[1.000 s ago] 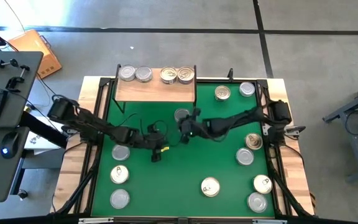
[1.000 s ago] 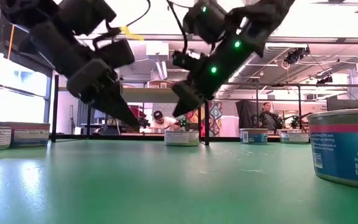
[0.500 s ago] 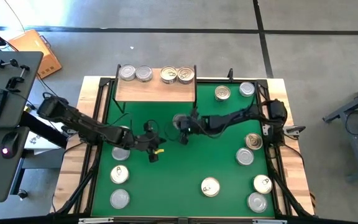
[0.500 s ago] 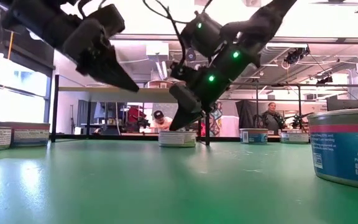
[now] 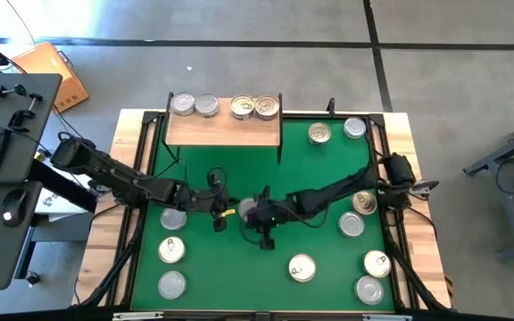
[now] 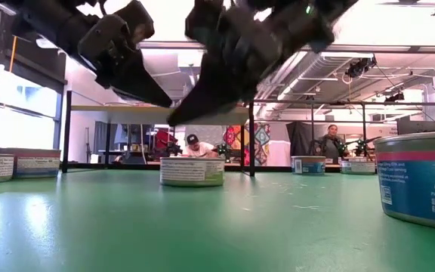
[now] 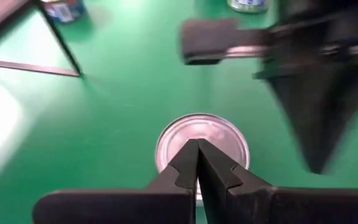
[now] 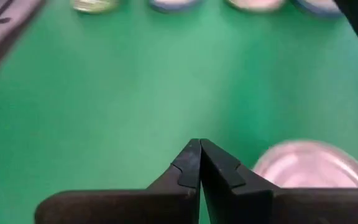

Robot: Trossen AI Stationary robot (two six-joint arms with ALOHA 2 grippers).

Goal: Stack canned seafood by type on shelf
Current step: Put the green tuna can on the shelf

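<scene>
Right under the left gripper (image 7: 197,146) tips sits a silver can (image 7: 202,146); right gripper (image 8: 200,146) beside it, both pinched together, holding nothing. I'd spread the fingers, straddle the rim, then carry it to the shelf (image 5: 224,130).

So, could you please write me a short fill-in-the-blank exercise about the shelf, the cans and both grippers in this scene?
1. The shelf carries ____ cans.
2. The left gripper is ____ above a silver-lidded can.
3. The right gripper is shut and holds ____.
4. The green mat lies ____ the shelf.

Missing words: four; shut; nothing; under
</scene>
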